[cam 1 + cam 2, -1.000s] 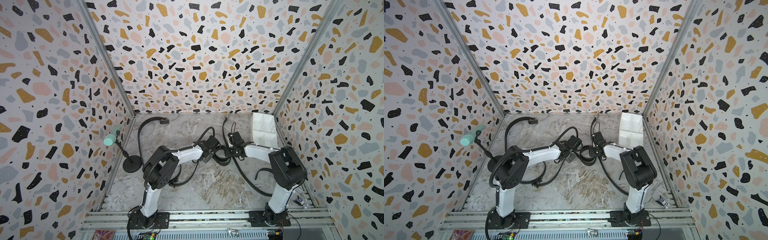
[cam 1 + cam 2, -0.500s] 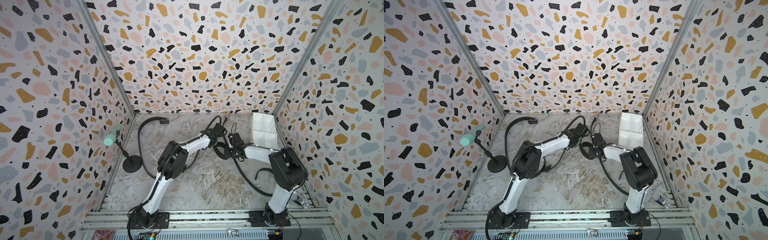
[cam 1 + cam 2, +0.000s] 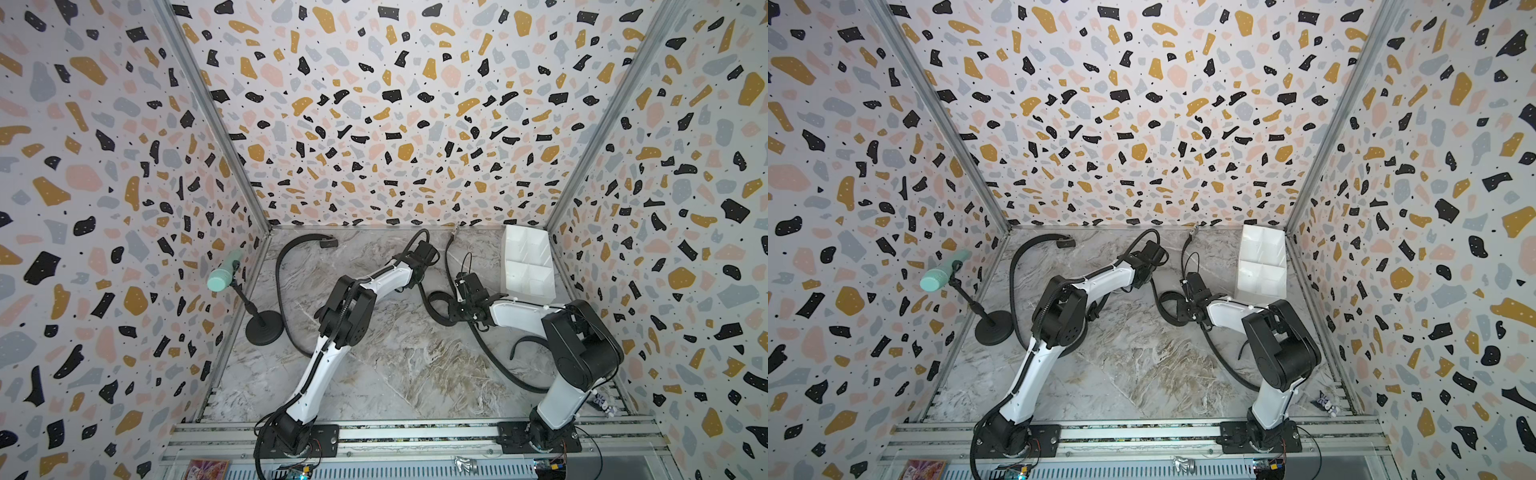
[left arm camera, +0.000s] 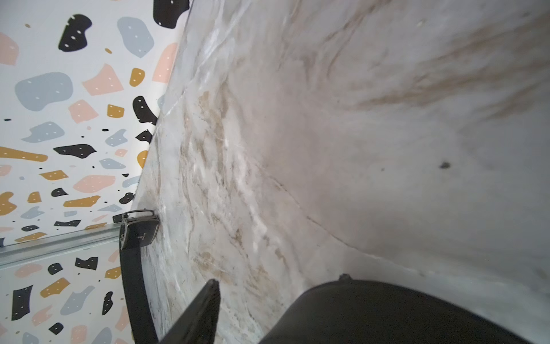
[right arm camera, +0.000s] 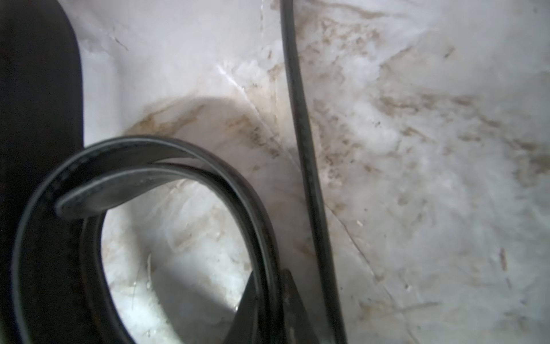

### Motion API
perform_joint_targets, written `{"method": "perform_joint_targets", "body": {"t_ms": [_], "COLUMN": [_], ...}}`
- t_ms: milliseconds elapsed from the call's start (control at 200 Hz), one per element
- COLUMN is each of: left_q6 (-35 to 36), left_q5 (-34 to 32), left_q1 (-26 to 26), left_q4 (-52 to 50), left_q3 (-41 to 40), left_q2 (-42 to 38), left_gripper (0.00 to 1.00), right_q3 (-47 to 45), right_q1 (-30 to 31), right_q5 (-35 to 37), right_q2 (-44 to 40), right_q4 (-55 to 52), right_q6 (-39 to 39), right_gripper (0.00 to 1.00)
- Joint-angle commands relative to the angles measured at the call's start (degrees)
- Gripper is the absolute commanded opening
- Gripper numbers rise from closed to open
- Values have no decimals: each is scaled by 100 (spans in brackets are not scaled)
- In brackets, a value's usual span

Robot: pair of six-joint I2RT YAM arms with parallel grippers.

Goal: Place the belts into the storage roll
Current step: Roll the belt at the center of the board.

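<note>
Glossy black coiled belt (image 5: 178,166) loops on veined marble table (image 3: 395,365), pinched tight by right gripper (image 5: 270,286). The left gripper (image 4: 268,300) holds a black belt. Thin belt (image 5: 306,149) runs beside loop. Flat buckled belt (image 3: 286,266) curves back-left. White plastic storage roll (image 3: 525,264), square cells, sits back-right.

Loop's only half there
That coiled wide black belt strap (image 5: 125,152) is blurry and runs out of the right wrist view.
</note>
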Motion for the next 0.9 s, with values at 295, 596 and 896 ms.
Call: {"method": "perform_joint_targets", "body": {"t_ms": [295, 596, 896], "left_q6": [-353, -1346, -3135], "left_q5": [249, 1059, 2344], "left_q1": [49, 48, 320], "left_q4": [627, 1148, 2183], "left_q3": [-562, -2292, -3960], "left_q2": [-587, -1796, -3090], "left_gripper": [94, 99, 93], "right_q3": [-421, -133, -15], "right_q1": [497, 656, 1094], "right_q5": [-343, -159, 68], "right_q2": [137, 204, 277], "right_q4": [-1479, -1550, -1554], "right_q6": [51, 169, 199], "right_gripper": [2, 3, 3]}}
